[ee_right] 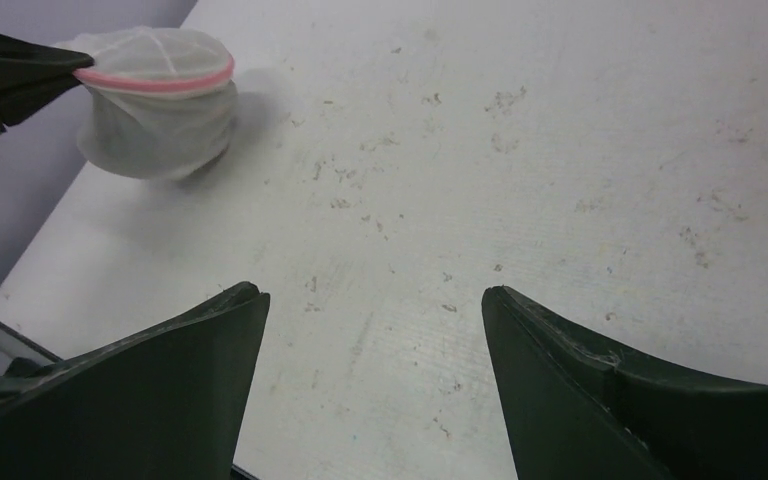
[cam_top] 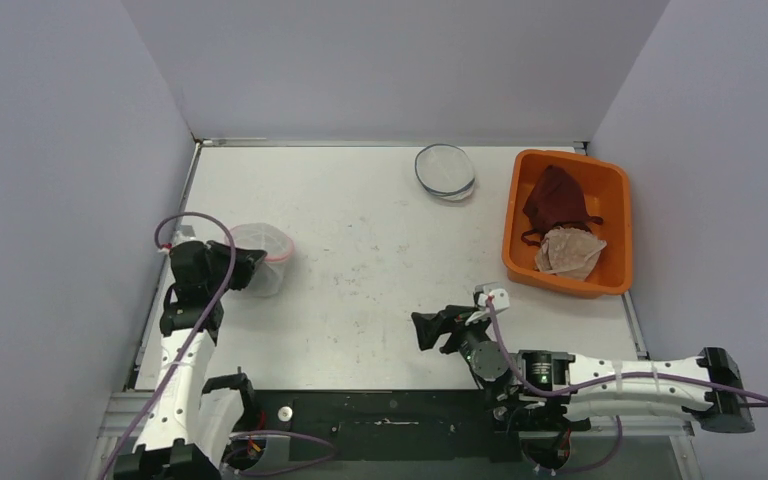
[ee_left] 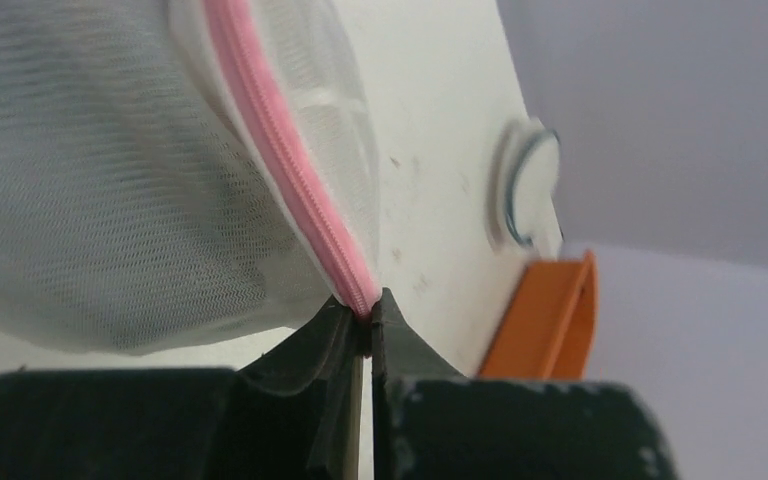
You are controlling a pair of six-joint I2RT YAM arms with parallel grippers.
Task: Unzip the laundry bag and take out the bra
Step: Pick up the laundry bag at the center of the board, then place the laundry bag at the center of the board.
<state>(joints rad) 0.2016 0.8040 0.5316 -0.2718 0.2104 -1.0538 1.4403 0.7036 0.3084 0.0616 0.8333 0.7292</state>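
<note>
Pink zipper [ee_left: 290,170] of the mesh laundry bag [cam_top: 260,258], frame left, is pinched by the left gripper [ee_left: 366,306]; the right gripper [ee_right: 372,293] stands spread.

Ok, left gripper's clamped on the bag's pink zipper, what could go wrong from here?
1. The left gripper is shut on the pink zipper of the mesh laundry bag, but whether it holds the slider is not visible; pulling may just drag the bag.
2. The right gripper is open over bare table, away from the bag, so nothing braces it.
3. The bag sits near the table's left edge and could slip off.
</note>
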